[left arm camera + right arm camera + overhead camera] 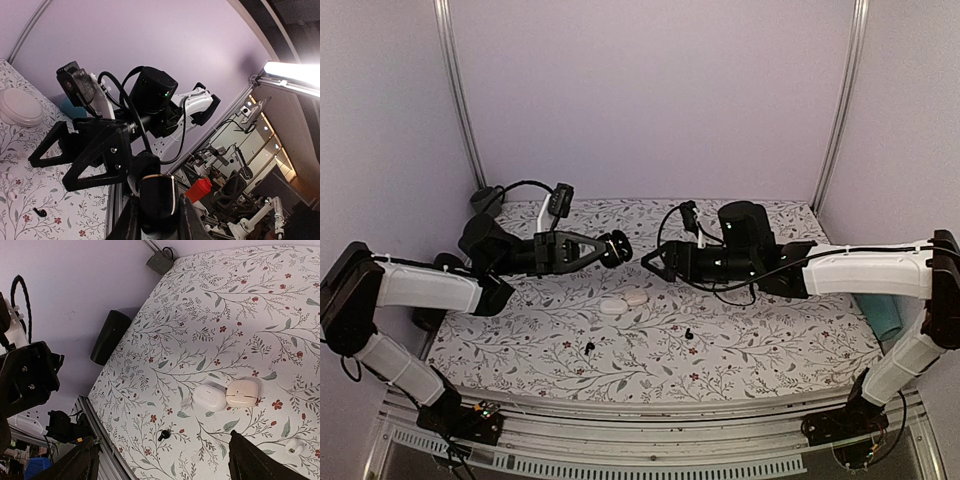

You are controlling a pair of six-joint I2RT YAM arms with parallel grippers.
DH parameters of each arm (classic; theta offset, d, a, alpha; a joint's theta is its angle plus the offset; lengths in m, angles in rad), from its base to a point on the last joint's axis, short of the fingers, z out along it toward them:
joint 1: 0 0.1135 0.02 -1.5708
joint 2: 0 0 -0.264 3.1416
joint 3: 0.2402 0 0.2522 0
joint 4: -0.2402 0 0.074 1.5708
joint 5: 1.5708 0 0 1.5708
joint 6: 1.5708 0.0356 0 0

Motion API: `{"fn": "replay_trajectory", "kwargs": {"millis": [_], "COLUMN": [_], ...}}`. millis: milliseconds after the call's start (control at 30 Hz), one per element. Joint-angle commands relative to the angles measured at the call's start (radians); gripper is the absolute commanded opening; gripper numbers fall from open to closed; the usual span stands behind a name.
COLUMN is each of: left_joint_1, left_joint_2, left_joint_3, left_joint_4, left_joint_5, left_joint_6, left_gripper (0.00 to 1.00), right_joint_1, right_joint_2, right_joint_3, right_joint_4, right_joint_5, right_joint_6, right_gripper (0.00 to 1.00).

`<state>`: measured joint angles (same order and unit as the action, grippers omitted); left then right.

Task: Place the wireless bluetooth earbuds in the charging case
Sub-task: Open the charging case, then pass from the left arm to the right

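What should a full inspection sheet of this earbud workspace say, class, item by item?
Surface: floral table cover, lying flat.
Job's things: charging case held in the air; black earbud and second earbud lie apart on the cover.
Clutter: white oval objects touching side by side; white round dish; teal object at the right edge.
Grippers: left gripper, jaws shut on the case; right gripper, jaws open and empty, facing the case.
Cables: black cables loop off both wrists.
Surroundings: lilac walls, metal posts.
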<state>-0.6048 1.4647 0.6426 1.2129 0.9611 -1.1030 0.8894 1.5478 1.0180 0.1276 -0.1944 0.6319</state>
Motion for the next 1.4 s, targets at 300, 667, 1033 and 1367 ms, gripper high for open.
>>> {"fn": "replay_trajectory", "kwargs": {"millis": [300,667,1033,1367], "left_joint_1": [-0.004,-0.009,-0.008,-0.009], "left_joint_2": [0.019,0.008,0.018,0.034], "left_joint_3": [0.006,-0.007,-0.015,-0.02], "left_joint_4": [-0.044,-0.047,-0.046,-0.024], "left_joint_5": [-0.016,-0.008,-0.005,-0.005], "left_joint_6": [0.048,0.048,0.054,0.042], "left_gripper": [0.0,0.0,0.0,0.0], "right_joint_1": [0.101,0.107,0.107,0.087], "right_joint_2": [-0.145,-0.035,-0.024,-0.023], "right_joint_3": [-0.015,0.105,0.09,0.045], "right_joint_4": [0.084,0.021,0.077,0.129], "right_joint_5": [-0.005,0.04,-0.105,-0.148], "right_joint_6": [-0.082,-0.086,-0.077,0.002], "right_gripper": [0.85,0.67,0.39,0.22]}}
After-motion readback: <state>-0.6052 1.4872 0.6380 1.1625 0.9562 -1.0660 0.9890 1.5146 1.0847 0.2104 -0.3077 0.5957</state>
